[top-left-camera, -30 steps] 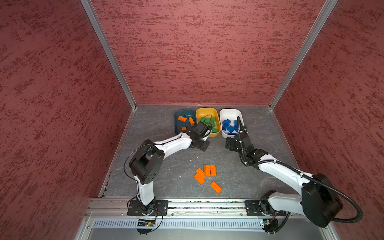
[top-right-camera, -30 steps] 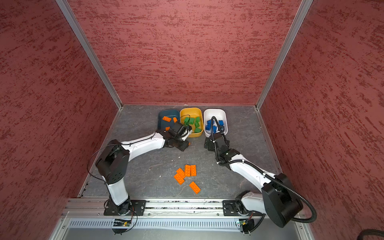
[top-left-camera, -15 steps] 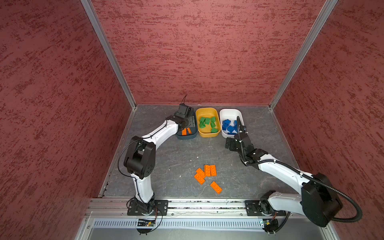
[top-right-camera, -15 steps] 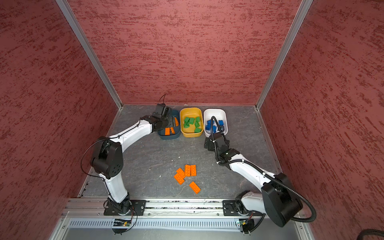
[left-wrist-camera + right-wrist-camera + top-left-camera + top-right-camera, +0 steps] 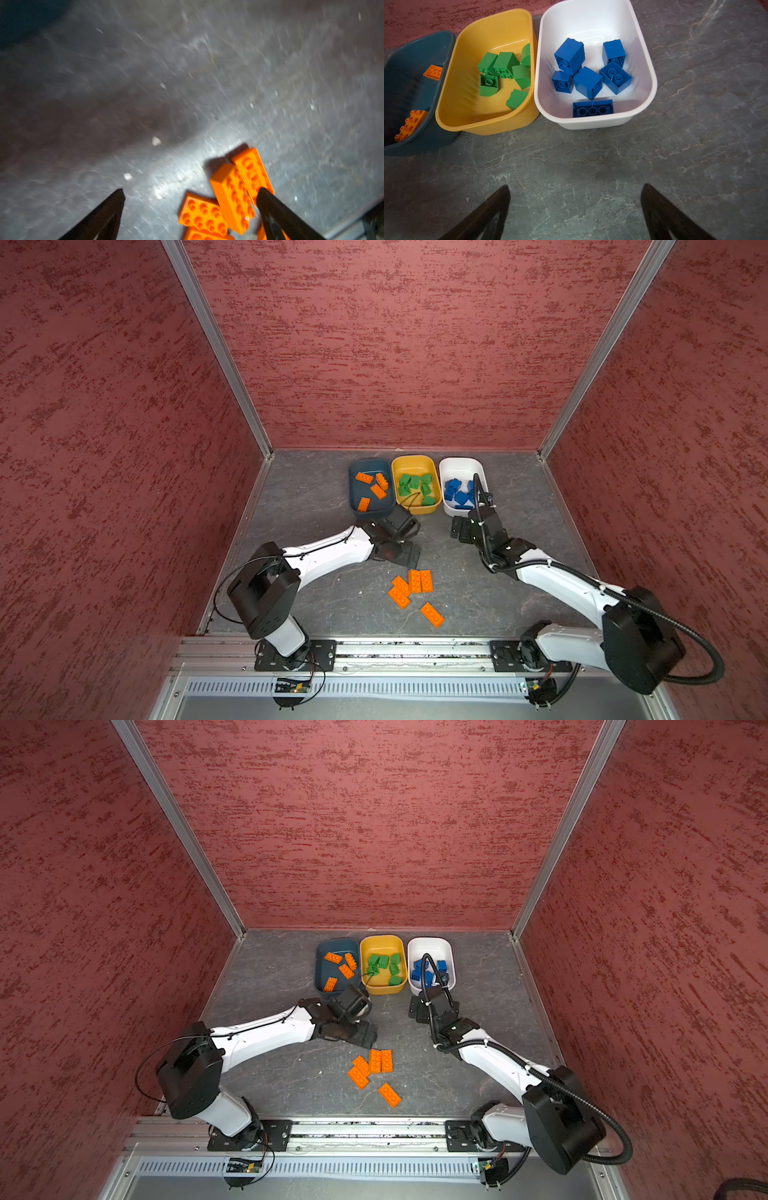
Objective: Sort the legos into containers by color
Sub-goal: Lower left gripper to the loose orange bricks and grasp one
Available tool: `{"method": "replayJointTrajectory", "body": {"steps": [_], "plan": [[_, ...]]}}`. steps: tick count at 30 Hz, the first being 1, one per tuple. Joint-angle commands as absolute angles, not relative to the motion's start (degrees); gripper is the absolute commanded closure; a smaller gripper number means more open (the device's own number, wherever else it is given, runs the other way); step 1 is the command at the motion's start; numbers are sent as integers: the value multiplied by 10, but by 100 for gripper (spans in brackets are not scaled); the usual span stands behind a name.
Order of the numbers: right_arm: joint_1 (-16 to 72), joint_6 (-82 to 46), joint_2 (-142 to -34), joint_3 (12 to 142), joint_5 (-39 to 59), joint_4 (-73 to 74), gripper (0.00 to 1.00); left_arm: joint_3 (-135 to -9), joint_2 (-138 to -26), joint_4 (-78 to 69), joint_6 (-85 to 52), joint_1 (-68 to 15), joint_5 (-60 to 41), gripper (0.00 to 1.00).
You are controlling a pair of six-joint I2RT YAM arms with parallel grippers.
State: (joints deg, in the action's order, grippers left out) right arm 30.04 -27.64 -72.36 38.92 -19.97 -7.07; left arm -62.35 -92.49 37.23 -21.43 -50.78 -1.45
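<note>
Legos (image 5: 375,1060) were seen mostly sorted — four orange plates (image 5: 364,477) lay in the teal tub (image 5: 371,466), green blocks (image 5: 409,483) were gathered in the yellow tub (image 5: 415,464), and blue blocks (image 5: 453,487) were piled in the white tub (image 5: 461,466). The three tubs were set side by side at the back wall (image 5: 395,364). On the grey floor (image 5: 316,497) some loose orange plates (image 5: 414,580) were left in a tight cluster near the front middle, with one more just apart toward the rail (image 5: 415,649).

The left gripper (image 5: 191,191) was held between the teal tub and that cluster, jaws spread wide and nothing gripped. In the blurred left wrist view the cluster was framed beside one finger, though contact could not be judged. The right gripper (image 5: 576,187) was parked just in front of the white tub — jaws wide too, only bare floor between them.
</note>
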Motion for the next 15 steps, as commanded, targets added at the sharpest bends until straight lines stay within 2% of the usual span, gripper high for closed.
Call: {"method": "replayJointTrajectory", "body": {"steps": [1, 9, 15], "plan": [[296, -282, -734, 386, -207, -58, 1, -642, -952, 408, -197, -553, -49, 1], [296, -280, -736, 387, -202, -51, 1, -691, -1051, 429, -164, -588, -9, 1], [297, -278, -726, 385, -211, -60, 1, -681, -1061, 413, -153, -578, -22, 30]]}}
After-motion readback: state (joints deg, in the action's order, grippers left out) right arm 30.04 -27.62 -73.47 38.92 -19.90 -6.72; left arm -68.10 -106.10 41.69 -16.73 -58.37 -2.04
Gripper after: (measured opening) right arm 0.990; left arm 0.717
